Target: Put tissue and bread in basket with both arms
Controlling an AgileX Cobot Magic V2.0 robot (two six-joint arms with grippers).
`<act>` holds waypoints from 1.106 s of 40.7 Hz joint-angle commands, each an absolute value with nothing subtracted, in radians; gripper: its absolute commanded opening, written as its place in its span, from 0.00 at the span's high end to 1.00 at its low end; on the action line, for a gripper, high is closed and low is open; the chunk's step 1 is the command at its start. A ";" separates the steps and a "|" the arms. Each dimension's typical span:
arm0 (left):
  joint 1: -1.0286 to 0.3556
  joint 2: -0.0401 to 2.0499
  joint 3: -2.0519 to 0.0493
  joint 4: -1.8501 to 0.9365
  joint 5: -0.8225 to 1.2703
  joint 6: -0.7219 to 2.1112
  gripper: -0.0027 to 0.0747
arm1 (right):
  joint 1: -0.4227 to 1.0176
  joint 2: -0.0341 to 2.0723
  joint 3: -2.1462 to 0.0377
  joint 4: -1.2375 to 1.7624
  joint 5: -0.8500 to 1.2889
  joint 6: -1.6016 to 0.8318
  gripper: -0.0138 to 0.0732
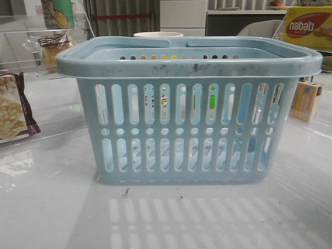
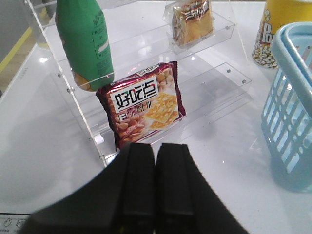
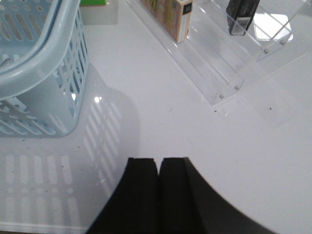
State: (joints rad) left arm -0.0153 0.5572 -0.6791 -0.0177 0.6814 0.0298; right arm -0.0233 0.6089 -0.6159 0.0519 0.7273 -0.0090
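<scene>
The light-blue basket (image 1: pixel 187 109) stands in the middle of the table; it also shows in the left wrist view (image 2: pixel 292 97) and the right wrist view (image 3: pixel 39 63). The bread (image 2: pixel 191 22) in its clear wrapper lies on an upper step of a clear rack; it shows in the front view (image 1: pixel 52 49) at the far left. The tissue (image 3: pixel 242 14) is a dark pack on a clear rack to the right of the basket. My left gripper (image 2: pixel 155 148) is shut and empty, short of the left rack. My right gripper (image 3: pixel 159 163) is shut and empty over bare table.
A maroon-edged cracker packet (image 2: pixel 144 105) and a green bottle (image 2: pixel 85 44) sit on the left rack. A yellow popcorn tub (image 2: pixel 278 29) stands behind the basket. A tan box (image 3: pixel 170 14) sits on the right rack; a yellow Nabati box (image 1: pixel 308 26) is at the far right.
</scene>
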 commanded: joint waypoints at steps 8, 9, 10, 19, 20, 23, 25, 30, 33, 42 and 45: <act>-0.035 0.645 -0.708 -0.011 0.607 0.059 0.39 | -0.027 0.696 -0.642 0.040 0.681 -0.017 0.33; -0.046 0.650 -0.708 -0.013 0.607 0.059 0.36 | -0.027 0.702 -0.642 0.040 0.681 -0.017 0.29; -0.062 0.656 -0.708 -0.013 0.604 0.059 0.34 | -0.027 0.712 -0.642 0.040 0.681 -0.017 0.25; -0.264 0.706 -0.708 0.032 0.602 0.059 0.34 | -0.027 0.810 -0.649 0.007 0.668 -0.017 0.23; -0.285 0.713 -0.708 0.037 0.602 0.059 0.34 | -0.027 0.822 -0.653 0.000 0.667 -0.016 0.23; -0.325 0.727 -0.708 0.042 0.602 0.059 0.34 | -0.039 0.869 -0.684 -0.008 0.667 -0.015 0.23; -0.339 0.735 -0.708 0.042 0.602 0.059 0.34 | -0.059 0.897 -0.710 -0.009 0.667 -0.015 0.23; -0.349 0.752 -0.708 0.042 0.602 0.059 0.34 | -0.130 0.974 -0.809 -0.009 0.667 -0.015 0.23; -0.349 0.758 -0.708 0.042 0.604 0.059 0.34 | -0.174 1.023 -0.872 -0.009 0.668 -0.015 0.23; -0.349 0.758 -0.708 0.042 0.604 0.059 0.34 | -0.254 1.193 -1.074 -0.022 0.668 -0.017 0.23; -0.349 0.758 -0.708 0.042 0.604 0.059 0.34 | -0.256 1.249 -1.133 -0.023 0.666 -0.017 0.23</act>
State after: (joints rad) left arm -0.3403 0.7582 -0.6791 0.0397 0.6733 0.0557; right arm -0.2461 1.2144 -1.0395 -0.0057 0.7270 -0.0090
